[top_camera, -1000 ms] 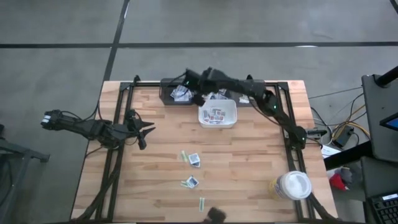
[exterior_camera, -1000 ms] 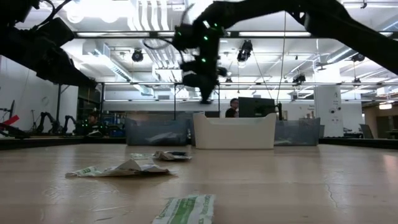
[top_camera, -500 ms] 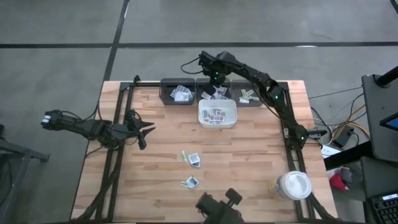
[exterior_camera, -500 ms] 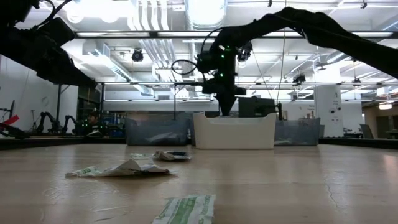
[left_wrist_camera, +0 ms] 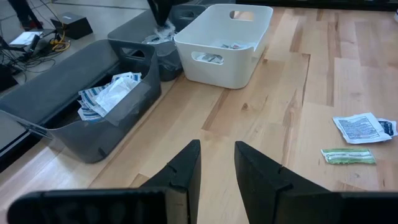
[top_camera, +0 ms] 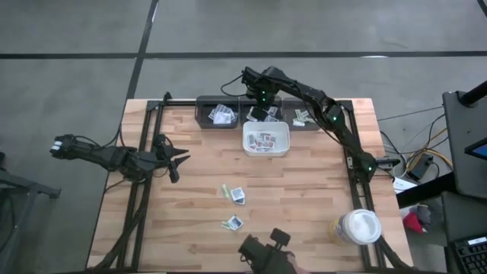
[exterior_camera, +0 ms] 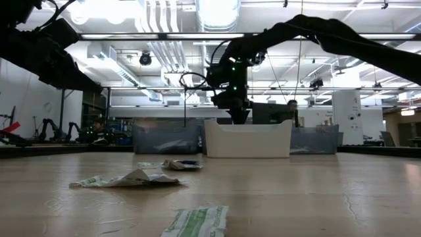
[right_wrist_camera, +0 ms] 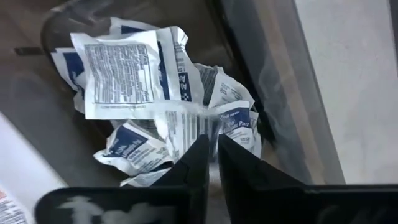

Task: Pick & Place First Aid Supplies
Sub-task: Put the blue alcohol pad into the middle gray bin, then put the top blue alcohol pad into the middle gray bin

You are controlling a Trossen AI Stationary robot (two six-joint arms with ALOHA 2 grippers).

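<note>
My right gripper (top_camera: 262,106) points down over the middle grey bin (top_camera: 263,116) at the table's far edge. That bin holds white packets with blue print (right_wrist_camera: 124,74). The fingers stand a narrow gap apart (right_wrist_camera: 212,140), and a blurred white packet (right_wrist_camera: 183,121) shows just past their tips. More first aid supplies lie flat on the table: packets (top_camera: 238,195) (top_camera: 233,222) and a green strip (top_camera: 225,189). My left gripper (top_camera: 173,161) hovers open over the table's left side with nothing between its fingers (left_wrist_camera: 217,162). My right gripper has a blurred white packet (right_wrist_camera: 183,121) right at its fingertips, above the heap in the bin. I cannot tell whether the fingers touch it.
A white tray (top_camera: 283,149) with small packets stands just in front of the bins. Grey bins to the left (top_camera: 218,114) and right (top_camera: 304,116) of the middle one also hold packets. A round white-lidded jar (top_camera: 358,227) stands near the right front corner. A dark device (top_camera: 262,251) sits at the near edge.
My right gripper has moved a little along the far edge toward the table's right, from near the left edge of the middle grey bin to further over that bin. It has also sunk a little and tipped to point straight down.
</note>
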